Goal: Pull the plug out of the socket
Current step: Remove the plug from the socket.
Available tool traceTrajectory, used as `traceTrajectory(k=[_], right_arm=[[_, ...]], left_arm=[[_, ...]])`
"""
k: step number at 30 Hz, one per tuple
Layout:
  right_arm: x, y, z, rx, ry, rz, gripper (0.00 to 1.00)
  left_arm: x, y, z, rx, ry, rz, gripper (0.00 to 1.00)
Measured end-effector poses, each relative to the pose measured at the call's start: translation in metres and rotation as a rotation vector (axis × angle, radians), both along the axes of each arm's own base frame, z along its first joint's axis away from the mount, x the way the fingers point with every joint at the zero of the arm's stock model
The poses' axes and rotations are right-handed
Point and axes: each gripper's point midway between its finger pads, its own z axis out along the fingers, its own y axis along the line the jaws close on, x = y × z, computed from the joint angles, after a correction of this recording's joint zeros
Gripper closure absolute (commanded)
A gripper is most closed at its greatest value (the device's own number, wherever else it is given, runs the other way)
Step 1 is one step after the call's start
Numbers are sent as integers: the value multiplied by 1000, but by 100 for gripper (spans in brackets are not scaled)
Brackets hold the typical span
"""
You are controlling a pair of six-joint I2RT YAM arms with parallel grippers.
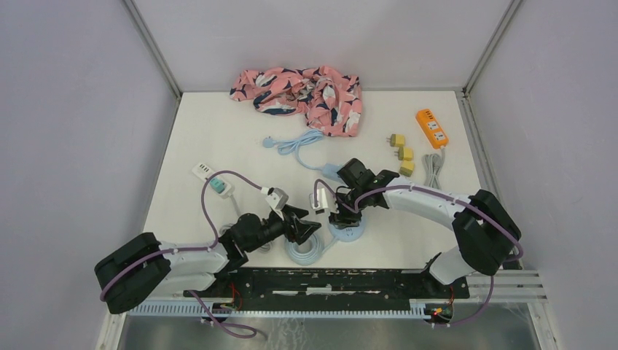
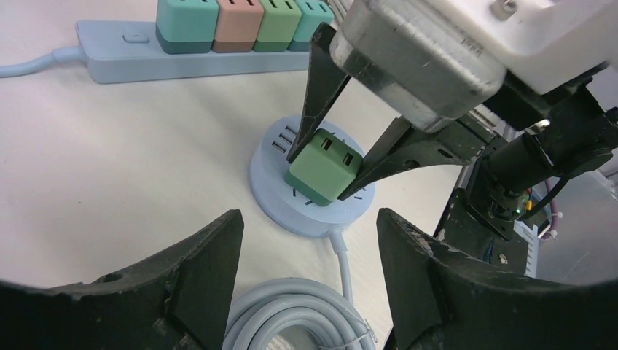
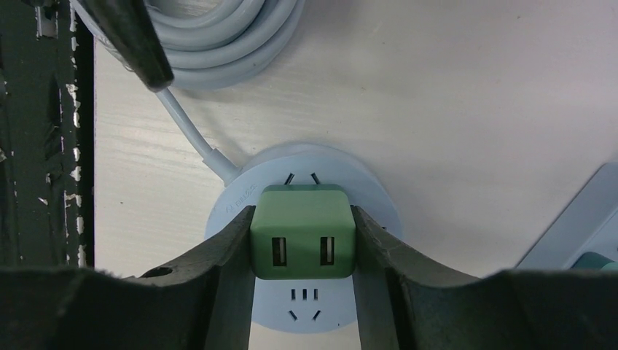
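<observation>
Green plug pinched in right claw, round blue socket directly beneath. Left claw spread, socket just ahead.

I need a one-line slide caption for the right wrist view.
Right end effector grips the green plug on the round blue socket.
</observation>
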Motion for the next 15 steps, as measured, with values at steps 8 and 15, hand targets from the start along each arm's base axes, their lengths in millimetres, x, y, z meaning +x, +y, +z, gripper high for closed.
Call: traceTrajectory(k=[8, 15], right_arm=[[-1, -4, 21, 74, 25, 10, 100], [-1, -5, 39, 146, 11, 48, 100]], left_arm=[[5, -3, -3, -31, 89, 26, 15], [20, -4, 5, -100, 174, 78, 12]])
